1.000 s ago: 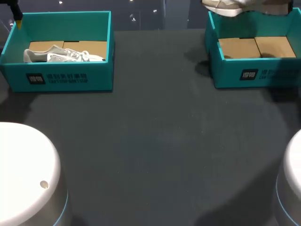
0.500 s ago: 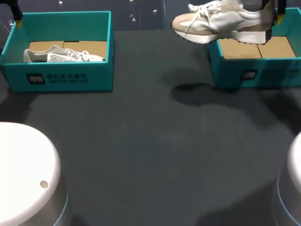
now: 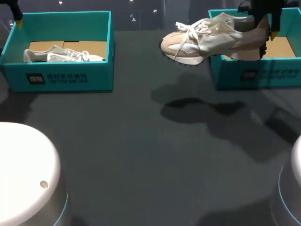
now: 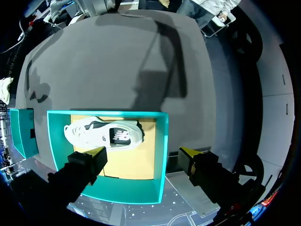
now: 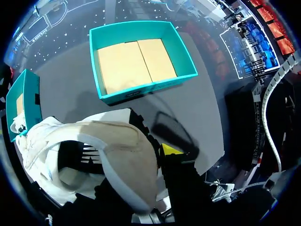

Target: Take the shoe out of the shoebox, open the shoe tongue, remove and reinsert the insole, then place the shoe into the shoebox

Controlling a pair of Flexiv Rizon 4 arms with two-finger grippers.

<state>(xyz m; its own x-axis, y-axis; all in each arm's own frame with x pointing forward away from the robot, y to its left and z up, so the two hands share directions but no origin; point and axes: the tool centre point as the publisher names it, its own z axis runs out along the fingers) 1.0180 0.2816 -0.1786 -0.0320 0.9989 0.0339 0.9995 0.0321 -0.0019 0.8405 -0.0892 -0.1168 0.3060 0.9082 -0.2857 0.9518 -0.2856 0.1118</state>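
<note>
Beige shoe (image 3: 207, 40): carried further left than a second ago, now hung in the air past the right box (image 3: 254, 75) wall, over the table (image 3: 150, 155).
Right gripper (image 3: 265, 26): clamped on the shoe's heel only.
Left gripper (image 4: 143, 157): fingers spread, nothing held, above the left box (image 4: 162, 155) with a white shoe (image 4: 103, 134).
Risk: slipping or twisting may be caused by the unsupported toe's weight.

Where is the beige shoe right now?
In the head view the beige shoe hangs above the table, heel in the right gripper, toe left of the right box.
</note>
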